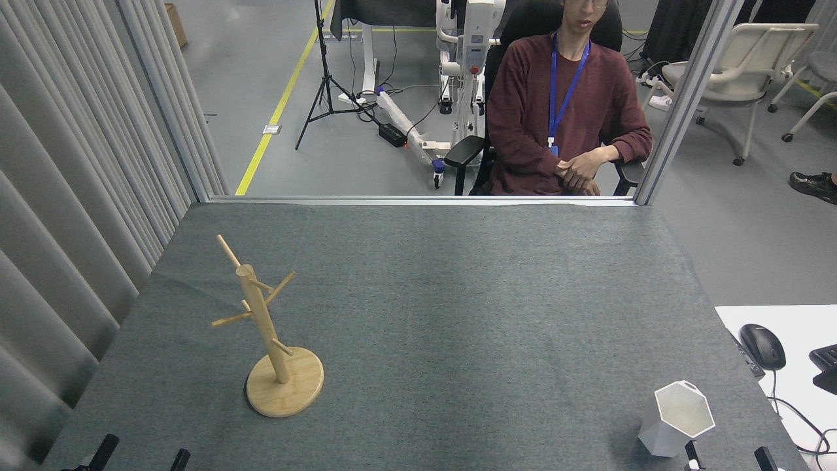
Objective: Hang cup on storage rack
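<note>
My right gripper (726, 456) moves in beside the cup (677, 418) at the table's (458, 314) near-right corner, fingers spread empty for the grab, rack (271, 333) waiting near-left.

A: Lighting: bright, even, overhead; no glare on the grey table (425, 314).
B: Shadows: soft and short beside the storage rack (271, 340) base and under the cup (677, 418).
A: Sharpness: crisp throughout, no motion blur.
B: Distortion: the curtain (72, 196) and the frame post (686, 98) lean outward at the edges.
</note>
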### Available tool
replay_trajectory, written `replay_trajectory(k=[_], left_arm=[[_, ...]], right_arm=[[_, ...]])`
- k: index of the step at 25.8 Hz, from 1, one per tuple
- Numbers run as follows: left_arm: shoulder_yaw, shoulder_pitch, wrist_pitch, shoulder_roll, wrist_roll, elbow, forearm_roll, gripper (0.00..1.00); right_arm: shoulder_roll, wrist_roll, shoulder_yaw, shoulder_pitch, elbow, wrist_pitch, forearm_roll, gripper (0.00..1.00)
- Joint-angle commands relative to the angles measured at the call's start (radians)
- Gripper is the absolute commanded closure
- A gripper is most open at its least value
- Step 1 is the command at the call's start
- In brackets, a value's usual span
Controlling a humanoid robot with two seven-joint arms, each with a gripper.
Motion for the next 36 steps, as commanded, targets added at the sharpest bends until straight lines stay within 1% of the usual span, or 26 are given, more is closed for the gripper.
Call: replay_trajectory(k=[1,4,7,11,15,27,36], left_arm=[[0.0,0.0,0.0,0.0,0.0,0.001,0.0,0.0],[0.0,0.0,0.0,0.0,0.0,0.004,0.0,0.0],[0.002,0.0,0.0,0.0,0.0,0.012,0.0,0.0],[0.003,0.0,0.0,0.0,0.0,0.013,0.0,0.0],[0.005,0.0,-0.002,0.0,0.0,0.013,0.0,0.0],[0.008,0.0,-0.007,0.002,0.0,0.013,0.0,0.0],[0.012,0.0,-0.011,0.002,0.001,0.012,0.012,0.0]], right_arm=[[-0.017,0.002,0.005,-0.017,0.019,-0.025,0.028,0.02],[-0.015,0.002,0.013,-0.034,0.036,-0.05,0.068,0.02],[-0.014,0.002,0.045,-0.05,0.048,-0.047,0.108,0.02],[-0.006,0.002,0.053,-0.078,0.076,-0.039,0.109,0.02],[0.002,0.002,0.053,-0.121,0.126,-0.038,0.109,0.02],[0.016,0.002,0.053,-0.153,0.163,-0.035,0.109,0.02],[0.005,0.001,0.042,-0.156,0.163,-0.038,0.097,0.02]])
